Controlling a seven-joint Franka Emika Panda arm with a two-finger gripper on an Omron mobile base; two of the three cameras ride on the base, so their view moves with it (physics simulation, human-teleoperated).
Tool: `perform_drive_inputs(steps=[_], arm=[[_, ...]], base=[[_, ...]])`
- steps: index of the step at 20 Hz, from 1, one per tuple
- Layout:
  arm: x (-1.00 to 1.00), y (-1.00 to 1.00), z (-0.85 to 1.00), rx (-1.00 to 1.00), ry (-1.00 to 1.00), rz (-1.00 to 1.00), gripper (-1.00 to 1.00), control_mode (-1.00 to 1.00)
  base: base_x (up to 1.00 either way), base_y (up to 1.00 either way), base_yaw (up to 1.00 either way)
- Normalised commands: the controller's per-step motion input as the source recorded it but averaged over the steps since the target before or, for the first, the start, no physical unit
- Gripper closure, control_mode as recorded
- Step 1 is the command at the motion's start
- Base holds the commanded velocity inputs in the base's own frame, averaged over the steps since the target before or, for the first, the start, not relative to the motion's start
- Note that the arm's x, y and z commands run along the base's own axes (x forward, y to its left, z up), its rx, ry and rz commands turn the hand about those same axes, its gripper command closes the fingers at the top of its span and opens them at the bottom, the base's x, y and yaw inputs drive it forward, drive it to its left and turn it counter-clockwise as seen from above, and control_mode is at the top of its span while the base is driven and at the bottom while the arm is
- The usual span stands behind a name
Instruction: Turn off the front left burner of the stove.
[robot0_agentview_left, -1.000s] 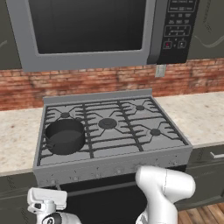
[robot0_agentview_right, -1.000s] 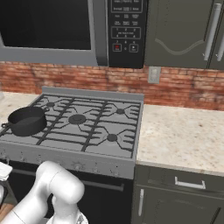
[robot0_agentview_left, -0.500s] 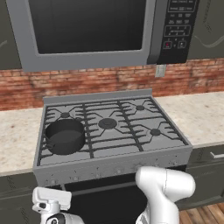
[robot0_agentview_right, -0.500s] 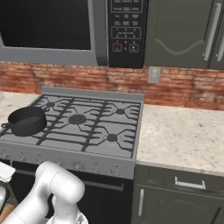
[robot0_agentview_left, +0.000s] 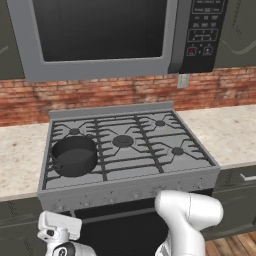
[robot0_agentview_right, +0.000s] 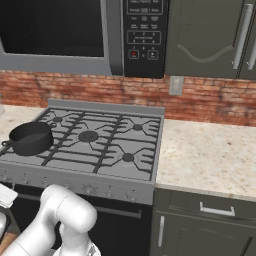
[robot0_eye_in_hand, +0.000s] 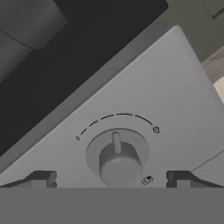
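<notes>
The grey steel stove (robot0_agentview_left: 131, 189) (robot0_agentview_right: 75, 176) stands against the brick wall. Its front left burner is hidden under a black pot (robot0_agentview_left: 74, 155) (robot0_agentview_right: 31, 137) resting on the grate. My gripper (robot0_agentview_left: 59, 220) hangs low in front of the left end of the stove's knob panel. In the hand view a round grey knob (robot0_eye_in_hand: 118, 158) with a raised pointer sits on the panel (robot0_eye_in_hand: 175, 92), below a dashed arc with a flame mark. My gripper (robot0_eye_in_hand: 112, 178) is open, with one dark fingertip (robot0_eye_in_hand: 41, 178) on each side of the knob, apart from it.
A grey microwave (robot0_agentview_left: 100, 35) with a keypad hangs above the stove. Speckled counters (robot0_agentview_left: 235, 130) (robot0_agentview_right: 210, 155) flank the range, with dark cabinets and a drawer handle (robot0_agentview_right: 217, 210) below. The dark oven door (robot0_agentview_left: 120, 230) is beside my hand, and my white arm (robot0_agentview_left: 187, 220) stands before it.
My hand has edged very slightly to the right in front of the knob panel. Pot and stove have not moved.
</notes>
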Motion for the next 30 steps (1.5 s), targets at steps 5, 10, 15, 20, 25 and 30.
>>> perform_drive_inputs(steps=[5,10,15,20,25,30], arm=[[0.06,0.0,-0.04,0.1,0.0,0.0,1.0,-1.0],[0.01,0.12,-0.18,0.06,0.0,0.0,1.0,-1.0],[0.03,0.32,-0.31,0.02,0.02,0.0,1.0,-1.0],[0.04,0.35,-0.49,0.01,0.1,0.0,1.0,-1.0],[0.0,0.08,-0.53,0.03,0.15,0.0,1.0,-1.0],[0.0,0.24,-0.42,0.09,0.1,0.0,1.0,-1.0]], base=[[0.0,0.0,0.0],[0.0,0.0,0.0],[0.0,0.0,0.0],[0.0,0.0,0.0],[0.0,0.0,0.0],[0.0,0.0,0.0]])
